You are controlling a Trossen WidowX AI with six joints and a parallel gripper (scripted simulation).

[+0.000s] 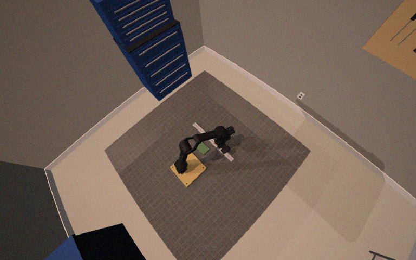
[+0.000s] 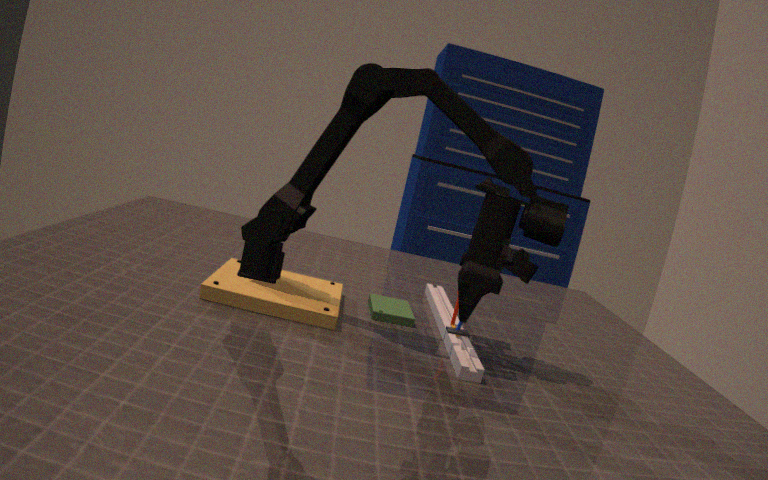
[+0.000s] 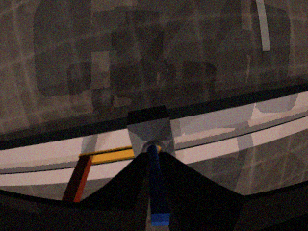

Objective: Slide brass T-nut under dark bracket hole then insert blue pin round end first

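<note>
i have the hand [image 1: 218,146] [image 2: 463,320] [image 3: 153,161] clamped on the blue pin [image 2: 459,325] [image 3: 154,175], which leans a little as i see it from the wrist, its lower end at the hole of the dark bracket [image 2: 453,330] [image 3: 140,135]. how deep it sits i cannot tell. the brass t-nut [image 2: 452,326] [image 3: 113,155] lies in the slot of the aluminum rail [image 1: 228,157] [image 2: 437,305] [image 3: 207,121], one part showing beside the bracket and the rest apparently running under it, with the orange handle [image 1: 216,144] [image 2: 455,313] [image 3: 77,179] sticking up.

i judge this to be the last step, the push down into the nut. to do it well i want the pin in line with the hole before adding force, then a slow, straight press with the grip kept firm. if it binds, i should ease off and correct the tilt instead of pushing harder, since a sideways load could jam the pin or shove the nut out of line. i also want the hand to stay off the handle, and to open only once the pin is seated.

the green tray [image 1: 202,148] [image 2: 390,310] sits on the counter between the wooden base [image 1: 187,180] [image 2: 271,305] and the rail; i see no pin in it.
</note>
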